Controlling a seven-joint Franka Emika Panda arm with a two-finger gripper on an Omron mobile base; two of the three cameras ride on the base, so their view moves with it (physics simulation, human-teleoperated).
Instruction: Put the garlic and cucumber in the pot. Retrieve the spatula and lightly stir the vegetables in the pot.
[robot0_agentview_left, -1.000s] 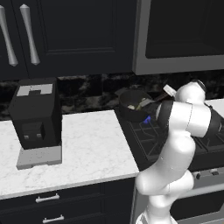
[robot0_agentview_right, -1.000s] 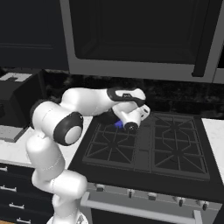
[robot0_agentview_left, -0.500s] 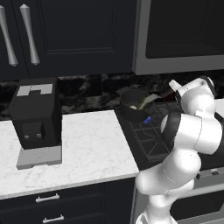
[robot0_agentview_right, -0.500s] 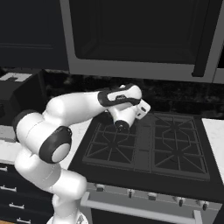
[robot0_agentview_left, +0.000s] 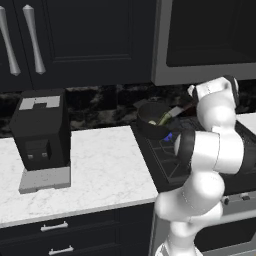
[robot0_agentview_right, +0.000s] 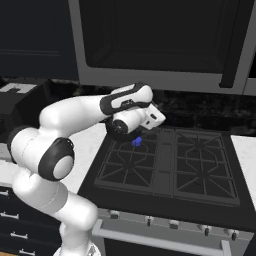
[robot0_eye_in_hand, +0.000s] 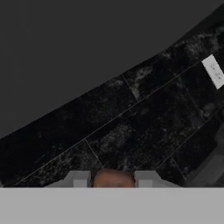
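Observation:
The dark pot stands on the back left burner of the stove. My gripper hangs just right of the pot and is shut on the spatula, which slants down over the pot's rim. A greenish bit, probably the cucumber, lies inside the pot by the blade. The pale bit beside it is probably the garlic. In the hand view the brown handle end sits between the fingertips of the gripper, which faces the dark tiled backsplash.
A black boxy appliance stands on the white marble counter at the left. The black stove top stretches right of the hand. A microwave hangs above it. My own arm reaches across the stove's left side.
The arm's elbow has swung round while the hand turned and rose slightly beside the pot. The spatula has stayed in the grip.

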